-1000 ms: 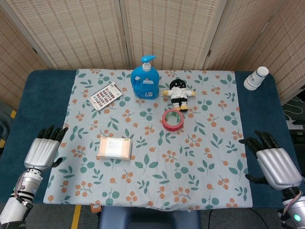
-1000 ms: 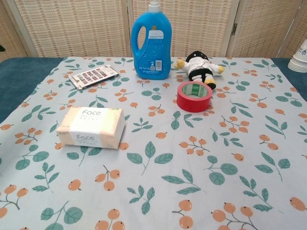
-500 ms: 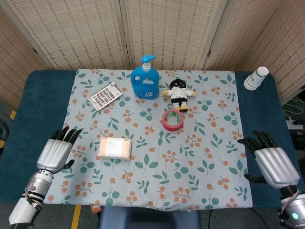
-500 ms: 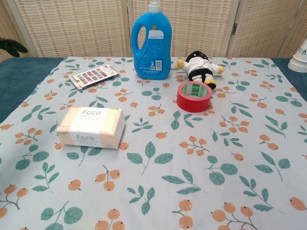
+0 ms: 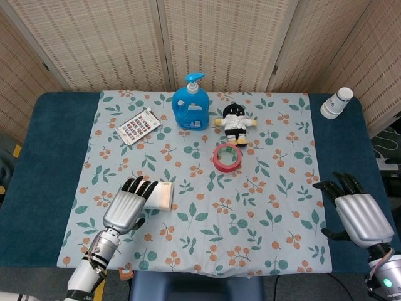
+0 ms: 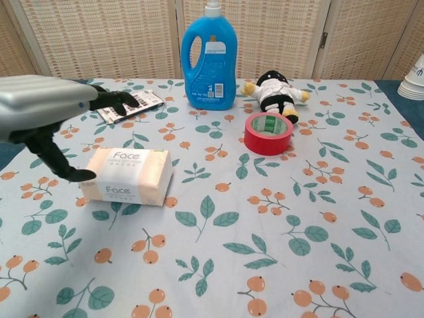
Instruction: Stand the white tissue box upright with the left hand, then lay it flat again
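Still flat, white tissue box (image 6: 127,175), "Face" print

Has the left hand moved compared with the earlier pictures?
Yes. The left hand moved from the blue table edge rightward, now over the tissue box.

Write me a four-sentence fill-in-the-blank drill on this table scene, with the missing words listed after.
1. The white tissue box lies ____ on the cloth.
2. The ____ hand hangs over the box.
3. The tape roll near the plush doll is ____ in colour.
4. The detergent bottle stands ____ near the table's far edge.

Missing words: flat; left; red; upright
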You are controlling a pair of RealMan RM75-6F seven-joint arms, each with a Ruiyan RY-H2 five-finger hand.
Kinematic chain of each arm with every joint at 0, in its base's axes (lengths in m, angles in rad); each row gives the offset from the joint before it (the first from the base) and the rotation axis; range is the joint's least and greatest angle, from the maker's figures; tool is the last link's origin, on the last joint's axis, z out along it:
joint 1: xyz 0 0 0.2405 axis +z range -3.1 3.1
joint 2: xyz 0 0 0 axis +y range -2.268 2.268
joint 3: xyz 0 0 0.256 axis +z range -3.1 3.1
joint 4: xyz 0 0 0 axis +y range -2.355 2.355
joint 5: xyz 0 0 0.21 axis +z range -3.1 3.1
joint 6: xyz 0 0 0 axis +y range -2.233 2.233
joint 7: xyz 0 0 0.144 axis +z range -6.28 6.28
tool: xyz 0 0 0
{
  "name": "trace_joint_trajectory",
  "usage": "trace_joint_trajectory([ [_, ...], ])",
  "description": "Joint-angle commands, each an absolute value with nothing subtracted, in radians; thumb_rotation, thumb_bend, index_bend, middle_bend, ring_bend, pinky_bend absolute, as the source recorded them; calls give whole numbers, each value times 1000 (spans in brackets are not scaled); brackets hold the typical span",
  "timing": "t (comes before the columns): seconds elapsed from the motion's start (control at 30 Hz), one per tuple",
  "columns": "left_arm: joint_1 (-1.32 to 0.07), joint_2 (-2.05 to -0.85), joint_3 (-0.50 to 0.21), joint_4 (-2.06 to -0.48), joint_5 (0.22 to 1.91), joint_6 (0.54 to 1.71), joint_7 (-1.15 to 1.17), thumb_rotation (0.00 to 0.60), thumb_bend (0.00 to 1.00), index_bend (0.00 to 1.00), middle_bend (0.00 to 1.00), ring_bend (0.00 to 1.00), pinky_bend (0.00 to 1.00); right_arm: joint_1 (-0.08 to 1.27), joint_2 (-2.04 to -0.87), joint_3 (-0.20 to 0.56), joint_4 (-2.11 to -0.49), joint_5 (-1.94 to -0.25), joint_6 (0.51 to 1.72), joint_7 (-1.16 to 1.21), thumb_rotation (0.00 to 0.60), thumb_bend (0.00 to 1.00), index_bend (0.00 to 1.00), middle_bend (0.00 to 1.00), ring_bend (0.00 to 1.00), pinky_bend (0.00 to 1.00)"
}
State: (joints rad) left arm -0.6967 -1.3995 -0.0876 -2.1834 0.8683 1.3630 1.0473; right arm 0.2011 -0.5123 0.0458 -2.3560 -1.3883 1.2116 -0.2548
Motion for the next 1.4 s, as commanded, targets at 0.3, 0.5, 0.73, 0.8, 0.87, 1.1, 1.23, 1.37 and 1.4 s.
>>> trace_joint_trajectory([
  [0.3, -755, -1641, -148, -1997, 769, 1508, 1156, 600, 222, 0, 127, 0, 89, 212, -516, 50, -2356, -1358, 1200, -267, 600, 54, 202, 180, 0, 0],
  [0.5, -754, -1712, -189, -1948, 722, 1591, 1187, 600, 218, 0, 124, 0, 61, 220, -520, 51, -2356, -1340, 1190, -278, 600, 54, 202, 180, 0, 0],
  [0.73, -758, -1798, -216, -1890, 688, 1645, 1213, 600, 218, 0, 122, 0, 46, 226, -526, 51, -2356, -1324, 1184, -290, 600, 54, 202, 179, 0, 0],
  [0.8, -758, -1807, -226, -1892, 667, 1642, 1216, 600, 217, 0, 121, 0, 44, 228, -526, 53, -2356, -1318, 1184, -290, 600, 54, 202, 179, 0, 0],
  [0.87, -759, -1814, -234, -1891, 657, 1636, 1212, 600, 215, 0, 120, 0, 44, 230, -526, 54, -2356, -1314, 1184, -290, 600, 54, 202, 179, 0, 0],
  [1.1, -769, -1840, -230, -1872, 658, 1619, 1210, 600, 216, 0, 119, 0, 44, 232, -524, 55, -2356, -1307, 1183, -288, 600, 54, 202, 180, 0, 0],
  [1.23, -777, -1856, -230, -1861, 652, 1611, 1219, 600, 216, 0, 118, 0, 44, 232, -521, 55, -2356, -1308, 1184, -281, 600, 54, 202, 179, 0, 0],
  [1.37, -780, -1863, -229, -1851, 654, 1608, 1218, 600, 213, 0, 117, 0, 43, 232, -519, 55, -2356, -1308, 1183, -279, 600, 54, 202, 179, 0, 0],
  [1.4, -781, -1867, -228, -1845, 655, 1604, 1218, 600, 212, 0, 117, 0, 43, 232, -519, 55, -2355, -1308, 1183, -278, 600, 54, 202, 180, 0, 0],
])
